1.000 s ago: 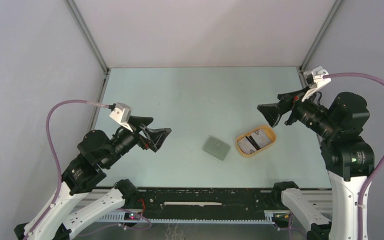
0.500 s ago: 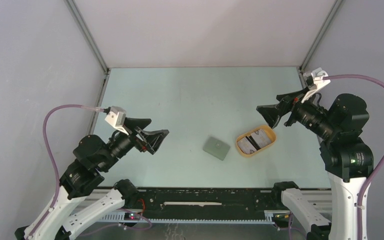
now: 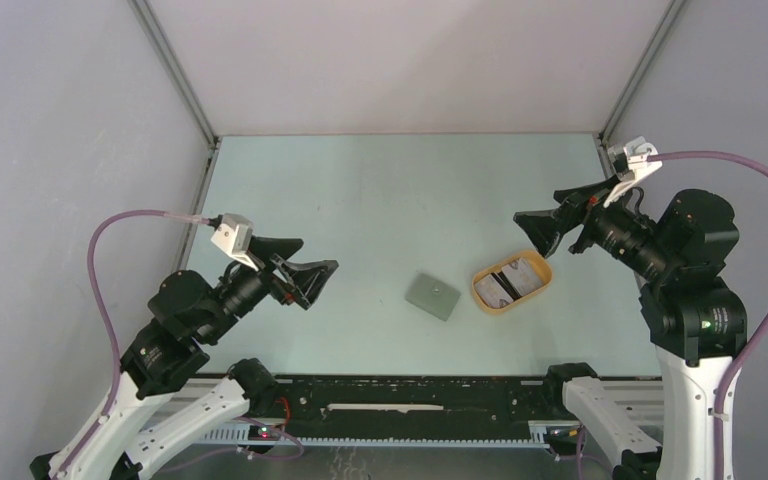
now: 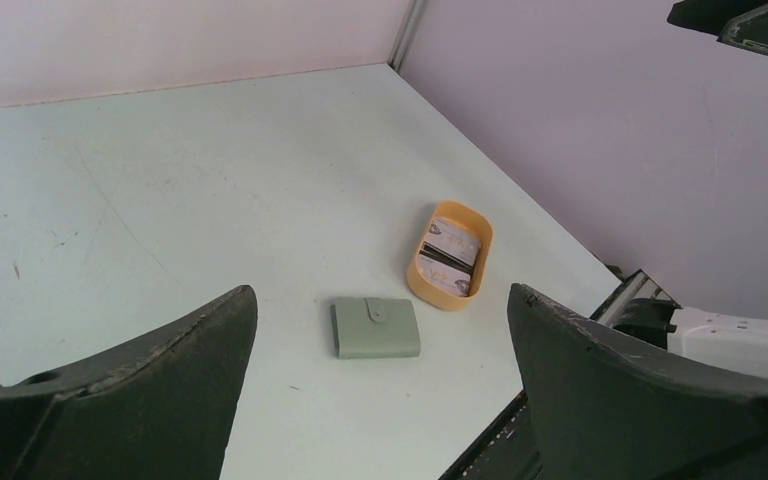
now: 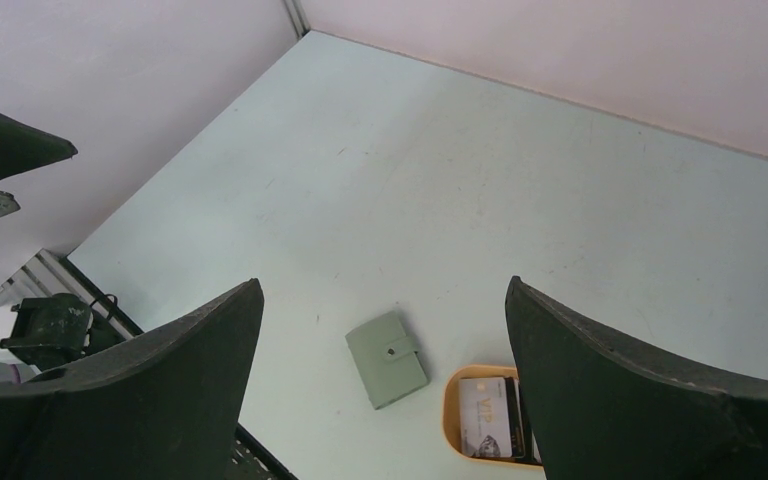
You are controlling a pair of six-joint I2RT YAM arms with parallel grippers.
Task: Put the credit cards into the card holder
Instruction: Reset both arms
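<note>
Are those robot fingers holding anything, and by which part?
Nothing is held. The left gripper and right gripper are both open and empty; the card holder and credit cards lie untouched.

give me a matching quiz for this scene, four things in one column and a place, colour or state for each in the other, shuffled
Column one:
1. card holder
2. credit cards
3. tray
4. left pincer

Column two:
a. tan-yellow, oval
b. open, raised above the table, holding nothing
c. closed, lying flat on the table beside the tray
d. lying inside the tray

Pairs: 1-c, 2-d, 3-a, 4-b
</note>
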